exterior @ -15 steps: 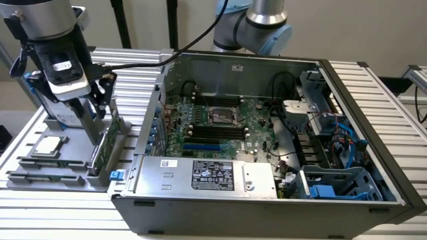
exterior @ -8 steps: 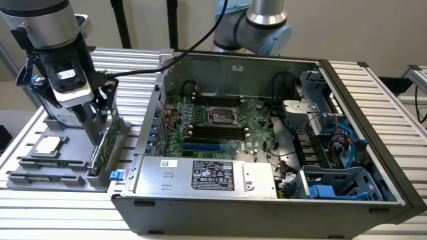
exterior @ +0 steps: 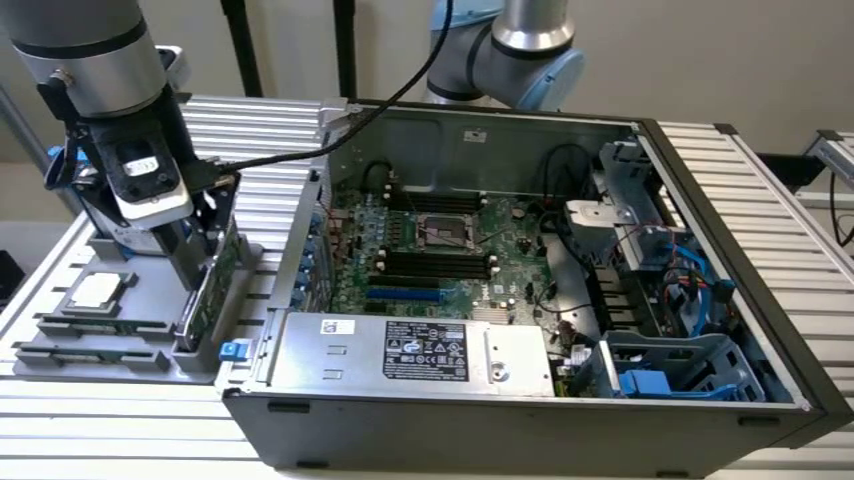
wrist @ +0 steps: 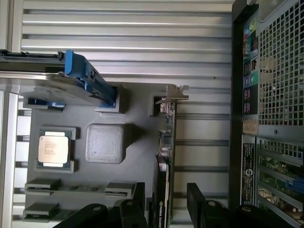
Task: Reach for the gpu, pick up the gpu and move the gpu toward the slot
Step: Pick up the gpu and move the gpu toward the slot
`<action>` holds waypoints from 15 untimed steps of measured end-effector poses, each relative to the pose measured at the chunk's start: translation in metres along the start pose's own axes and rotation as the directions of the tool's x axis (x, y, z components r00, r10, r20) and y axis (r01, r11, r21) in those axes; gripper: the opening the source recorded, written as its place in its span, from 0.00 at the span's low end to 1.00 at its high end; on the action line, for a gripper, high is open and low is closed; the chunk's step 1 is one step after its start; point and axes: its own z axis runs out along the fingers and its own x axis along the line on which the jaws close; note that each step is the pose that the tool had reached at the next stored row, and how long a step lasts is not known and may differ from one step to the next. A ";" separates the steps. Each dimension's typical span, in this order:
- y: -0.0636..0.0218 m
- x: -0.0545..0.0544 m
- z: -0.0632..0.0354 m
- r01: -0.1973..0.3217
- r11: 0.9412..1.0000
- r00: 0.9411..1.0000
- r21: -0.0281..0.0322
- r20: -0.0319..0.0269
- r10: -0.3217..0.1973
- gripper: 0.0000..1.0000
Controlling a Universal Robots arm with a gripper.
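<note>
The gpu (wrist: 166,142) is a thin green card standing on edge in a grey holder tray (wrist: 137,118), its silver bracket (wrist: 173,95) at one end. In the exterior view the gpu (exterior: 214,275) stands at the tray's side nearest the computer case. My gripper (wrist: 168,202) is open and straddles the card's end opposite the bracket, one black finger (wrist: 140,194) on each side with a small gap to the card. From the exterior view the gripper (exterior: 187,255) hangs low over the tray. The blue slot (exterior: 404,295) lies on the motherboard inside the case.
The tray also holds a square silver-topped chip (wrist: 53,148) and a hard drive with blue rails (wrist: 76,78). The open computer case (exterior: 747,330) lies at the exterior view's right, its perforated rear wall (wrist: 280,71) close beside the tray. A silver power supply (exterior: 414,350) borders the slot.
</note>
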 end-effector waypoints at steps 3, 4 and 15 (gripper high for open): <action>-0.0002 0.000 0.0055 -0.002 1.000 1.000 0.000 0.000 0.002 0.48; -0.0003 0.000 0.0072 -0.003 1.000 1.000 0.000 0.000 0.003 0.48; -0.0010 0.000 0.0272 -0.051 0.999 0.999 0.000 0.002 0.051 0.48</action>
